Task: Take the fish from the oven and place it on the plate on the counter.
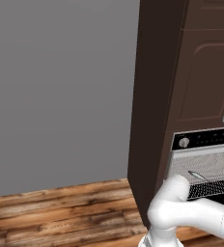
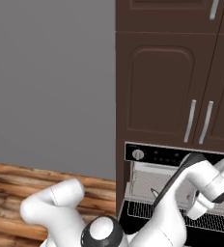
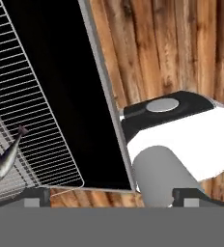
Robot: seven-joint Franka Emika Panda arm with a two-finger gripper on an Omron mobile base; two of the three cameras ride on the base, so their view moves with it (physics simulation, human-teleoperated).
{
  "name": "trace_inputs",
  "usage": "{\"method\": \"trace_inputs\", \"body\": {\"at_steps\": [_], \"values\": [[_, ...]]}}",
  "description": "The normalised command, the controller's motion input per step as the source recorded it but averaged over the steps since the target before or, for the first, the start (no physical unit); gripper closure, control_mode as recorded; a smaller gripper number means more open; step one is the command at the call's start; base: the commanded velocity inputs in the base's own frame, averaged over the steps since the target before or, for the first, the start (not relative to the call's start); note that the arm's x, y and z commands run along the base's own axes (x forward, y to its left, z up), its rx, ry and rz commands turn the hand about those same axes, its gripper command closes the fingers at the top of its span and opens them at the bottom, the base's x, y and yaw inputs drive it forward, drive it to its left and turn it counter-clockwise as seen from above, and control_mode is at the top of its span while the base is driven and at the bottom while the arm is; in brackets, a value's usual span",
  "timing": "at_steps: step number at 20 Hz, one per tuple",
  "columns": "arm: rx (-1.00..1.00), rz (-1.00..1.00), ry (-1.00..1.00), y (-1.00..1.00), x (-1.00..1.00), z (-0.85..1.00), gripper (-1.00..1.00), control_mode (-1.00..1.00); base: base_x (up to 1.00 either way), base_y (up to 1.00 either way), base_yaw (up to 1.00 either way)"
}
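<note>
Oven (image 2: 176,193) sits in tall cabinetry (image 2: 167,72), below the cabinet doors (image 2: 155,87). Control panel (image 2: 179,157) runs along oven's top, knob (image 2: 138,154) at its left end. Oven door (image 3: 85,96) hangs open in front of the oven, over the wood floor (image 3: 181,48). Wire rack (image 3: 27,111) lies inside the oven; fish (image 3: 7,157) lies on the rack. Wall (image 2: 51,82) stands left of the oven, behind the floor.

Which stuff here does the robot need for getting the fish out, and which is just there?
Needed:
fish, lying on the rack
oven, door open
wire rack
gripper, open and empty

Just there:
cupboard doors
wooden floor
grey wall
</note>
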Motion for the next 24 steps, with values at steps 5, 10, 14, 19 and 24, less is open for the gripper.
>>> {"method": "trace_inputs", "body": {"at_steps": [5,10,14,19,24], "values": [[-0.17,0.66,-0.15,0.41,-0.02,0.46,-1.0,-1.0,0.0,0.0,0.0],[-0.12,0.31,-0.14,0.1,0.12,0.04,-1.0,-1.0,0.0,0.0,0.0],[-0.06,0.01,-0.35,0.09,0.45,-0.58,-1.0,-1.0,0.0,0.0,0.0],[0.01,0.0,-0.59,0.32,0.23,-0.3,-1.0,-1.0,0.0,0.0,0.0],[0.0,0.02,-0.39,0.29,0.03,0.26,-1.0,-1.0,0.0,0.0,0.0]]}}
